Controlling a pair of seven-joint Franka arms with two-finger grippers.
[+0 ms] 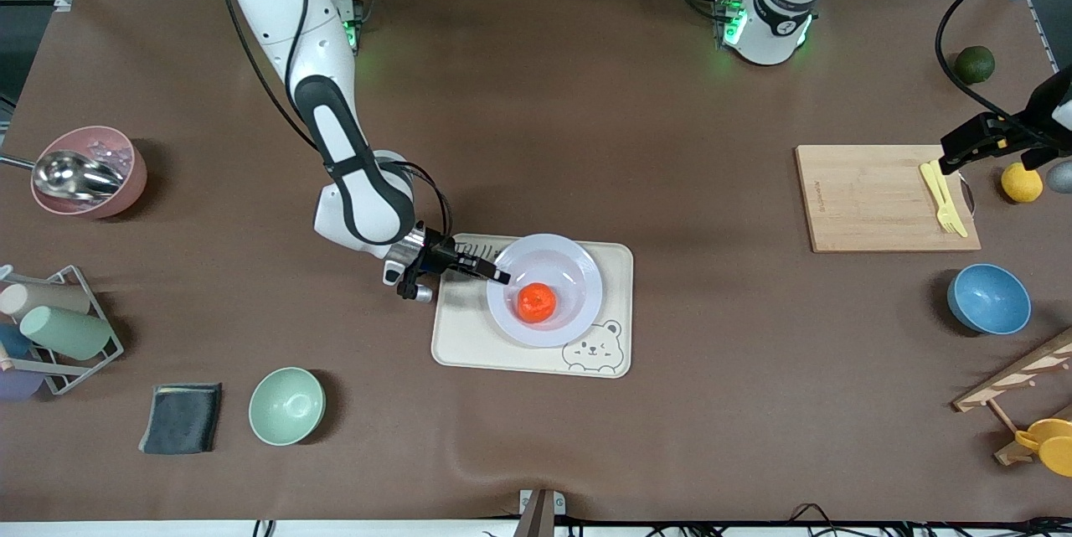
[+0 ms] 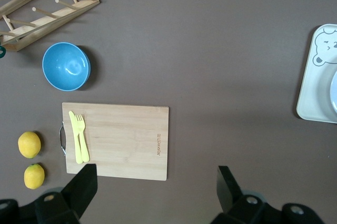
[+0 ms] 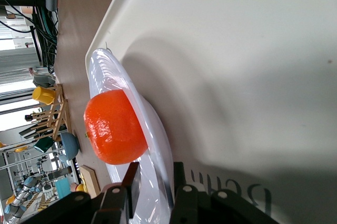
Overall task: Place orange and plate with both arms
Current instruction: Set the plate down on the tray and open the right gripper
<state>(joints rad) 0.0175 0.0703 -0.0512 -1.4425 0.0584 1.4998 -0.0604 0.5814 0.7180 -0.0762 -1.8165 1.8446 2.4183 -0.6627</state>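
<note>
The plate (image 1: 546,290) sits on the beige bear-printed tray (image 1: 469,336), around the middle of the surface and somewhat toward the edge nearest the front camera. The orange (image 1: 536,302) rests in the plate's sunken centre, slightly toward the camera-side part of it.

The right gripper (image 1: 494,273) is low at the plate's rim on the side toward the right arm's end of the surface. In the right wrist view its fingers (image 3: 131,182) straddle the rim, one inside the plate and one outside, opening around it, so it is letting go of the plate. The orange (image 3: 115,126) lies just past those fingertips, toward the plate's middle, near but not touching them.

The relation that matters: from the right gripper the plate extends away toward the left arm's end, resting on the tray as the fingers open, and the orange could roll if the plate tilts. The right arm is by far the nearer one.

The left gripper (image 1: 984,143) hangs well apart over the corner region at the left arm's end, above the wooden cutting board (image 2: 118,140) and beside the lemons (image 2: 29,144); its fingers are spread wide and empty. That arm appears to wait
</note>
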